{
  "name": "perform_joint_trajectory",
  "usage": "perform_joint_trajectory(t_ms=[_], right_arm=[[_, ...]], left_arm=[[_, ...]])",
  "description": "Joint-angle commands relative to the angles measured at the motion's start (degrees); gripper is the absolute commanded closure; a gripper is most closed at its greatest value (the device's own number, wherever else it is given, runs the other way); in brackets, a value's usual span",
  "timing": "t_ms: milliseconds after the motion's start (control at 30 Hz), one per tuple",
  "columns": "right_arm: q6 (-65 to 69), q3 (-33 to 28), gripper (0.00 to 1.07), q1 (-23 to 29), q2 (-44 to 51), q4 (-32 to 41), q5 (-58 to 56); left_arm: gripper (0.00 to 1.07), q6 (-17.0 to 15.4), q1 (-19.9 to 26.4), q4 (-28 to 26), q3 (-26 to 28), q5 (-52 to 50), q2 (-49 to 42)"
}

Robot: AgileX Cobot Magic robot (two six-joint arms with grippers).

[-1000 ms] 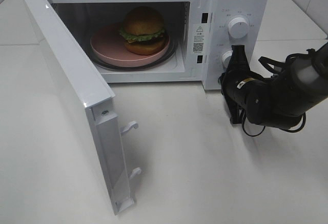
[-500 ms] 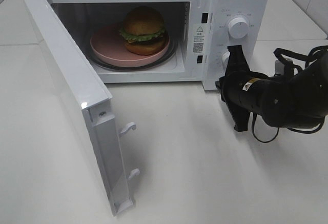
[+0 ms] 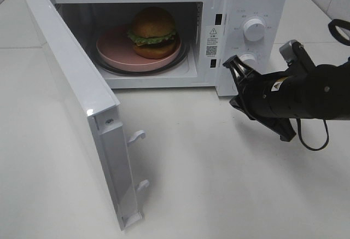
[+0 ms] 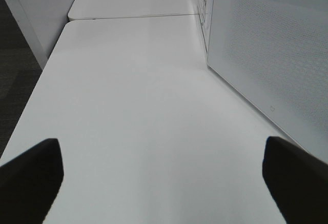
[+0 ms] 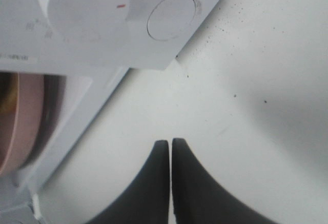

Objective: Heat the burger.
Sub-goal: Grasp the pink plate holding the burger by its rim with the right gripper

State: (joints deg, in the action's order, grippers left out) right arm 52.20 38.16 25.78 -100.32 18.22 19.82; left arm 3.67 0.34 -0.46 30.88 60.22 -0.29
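Right gripper (image 5: pixel 170 144) has swung level, tapered black fingers (image 5: pixel 154 183) pressed together.

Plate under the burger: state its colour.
The plate is pink, clearest in the exterior high view.

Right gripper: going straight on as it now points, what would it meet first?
Likely the microwave's control panel, at its bottom edge below the knob; only table lies between it and the right gripper. Depth is unclear.
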Motion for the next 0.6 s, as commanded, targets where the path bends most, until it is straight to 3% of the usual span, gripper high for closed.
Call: perform_joint_trajectory(t_ms=[33, 400, 600], right_arm=[[-12.20, 0.00, 1.05, -0.06, 3.55, -0.69, -7.96], [-34.55, 0.17, 1.03, -0.06, 11.97, -0.69, -21.20], [-48.93, 4.01, 1.02, -0.06, 13.81, -0.69, -33.46]], left_arm=[[0.09, -0.23, 0.06, 0.11, 0.00, -0.86, -0.86], [0.09, -0.23, 0.06, 0.11, 0.00, -0.86, -0.86], [0.09, -0.23, 0.06, 0.11, 0.00, -0.86, -0.86]])
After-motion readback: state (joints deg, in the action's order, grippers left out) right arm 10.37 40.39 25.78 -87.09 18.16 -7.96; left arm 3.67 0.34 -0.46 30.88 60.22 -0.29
